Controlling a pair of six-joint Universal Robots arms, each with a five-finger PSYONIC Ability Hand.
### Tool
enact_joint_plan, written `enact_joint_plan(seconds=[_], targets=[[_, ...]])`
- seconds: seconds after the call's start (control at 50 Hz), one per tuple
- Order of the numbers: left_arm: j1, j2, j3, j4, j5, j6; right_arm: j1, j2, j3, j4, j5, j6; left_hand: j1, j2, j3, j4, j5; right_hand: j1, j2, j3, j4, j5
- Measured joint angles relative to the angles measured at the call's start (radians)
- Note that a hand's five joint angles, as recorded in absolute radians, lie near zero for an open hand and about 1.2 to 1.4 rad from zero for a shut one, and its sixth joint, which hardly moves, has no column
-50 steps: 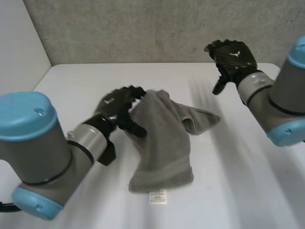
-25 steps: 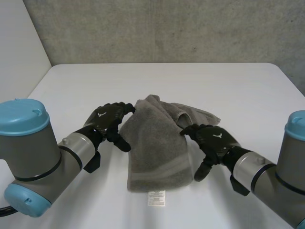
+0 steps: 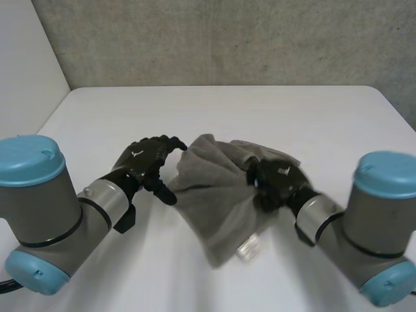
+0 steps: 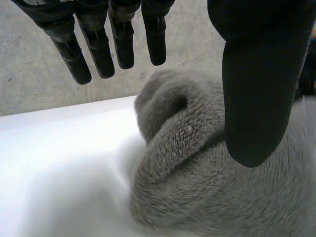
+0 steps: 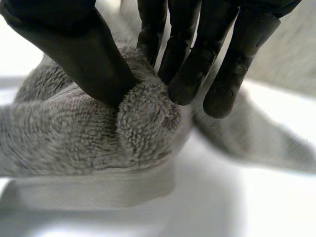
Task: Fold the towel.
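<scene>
The grey towel [image 3: 211, 195] lies bunched in the middle of the white table [image 3: 325, 117], its near end with the white label [image 3: 249, 247] lifted and swinging. My right hand [image 3: 276, 183] is shut on the towel's right edge. In the right wrist view, thumb and fingers [image 5: 192, 64] pinch a thick fold of the towel [image 5: 143, 118]. My left hand [image 3: 146, 162] rests at the towel's left edge, open. In the left wrist view its fingers [image 4: 98, 47] stand straight above the table, and the thumb hangs over a rolled hump of towel [image 4: 187, 163].
A grey concrete wall [image 3: 214, 39] runs behind the table's far edge. A white side wall [image 3: 26, 65] stands at the left. Bare tabletop stretches beyond the towel and to both sides.
My right hand has closed on the towel's right edge and pulled it up, so the near end has left the table. My left hand has stayed put, its fingers a little straighter.
</scene>
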Motion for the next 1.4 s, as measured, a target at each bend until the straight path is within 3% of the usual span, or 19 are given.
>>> enact_joint_plan(seconds=[0.12, 0.2, 0.38, 0.58, 0.86, 1.08, 1.16, 1.28, 1.4], targets=[[0.000, 0.000, 0.008, 0.014, 0.001, 0.001, -0.174, -0.175, 0.003, -0.003, -0.040, -0.032, -0.034, -0.033, -0.033, -0.034, -0.035, 0.007, 0.000, 0.000, 0.000, 0.007], [-0.004, -0.006, 0.018, 0.022, 0.001, 0.002, -0.323, -0.232, -0.001, 0.028, -0.125, -0.069, -0.035, -0.035, -0.034, -0.036, -0.037, 0.009, 0.000, 0.000, 0.000, 0.014], [-0.036, -0.053, 0.064, 0.051, 0.001, 0.003, -0.511, -0.154, -0.005, 0.070, -0.230, -0.146, -0.035, -0.033, -0.033, -0.035, -0.033, 0.011, 0.000, 0.005, 0.000, 0.018], [-0.139, -0.175, 0.183, 0.047, -0.001, 0.005, -0.519, -0.064, -0.011, 0.075, -0.231, -0.207, -0.025, -0.022, -0.023, -0.025, -0.018, 0.011, 0.000, 0.006, 0.000, 0.021], [-0.202, -0.350, 0.369, 0.053, -0.004, 0.004, -0.510, -0.195, 0.049, 0.076, -0.244, -0.194, -0.025, -0.022, -0.023, -0.025, -0.020, 0.012, 0.000, 0.007, 0.000, 0.021], [-0.245, -0.531, 0.565, 0.057, 0.002, 0.002, -0.510, -0.210, 0.066, 0.077, -0.244, -0.195, 0.022, 0.026, 0.026, 0.023, 0.029, 0.012, 0.000, 0.007, 0.000, 0.021], [-0.266, -0.583, 0.617, 0.058, 0.002, 0.002, -0.509, -0.208, 0.067, 0.077, -0.244, -0.195, 0.125, 0.128, 0.122, 0.120, 0.125, 0.012, 0.000, 0.007, 0.000, 0.021], [-0.285, -0.613, 0.644, 0.058, -0.001, 0.002, -0.506, -0.209, 0.068, 0.078, -0.244, -0.194, 0.710, 0.717, 0.710, 0.715, 0.711, 0.012, 0.000, 0.007, 0.000, 0.021], [-0.286, -0.572, 0.627, 0.054, -0.013, 0.004, -0.502, -0.236, 0.067, 0.080, -0.242, -0.187, 0.800, 0.848, 0.839, 0.845, 0.815, 0.012, 0.000, 0.007, 0.000, 0.021]])
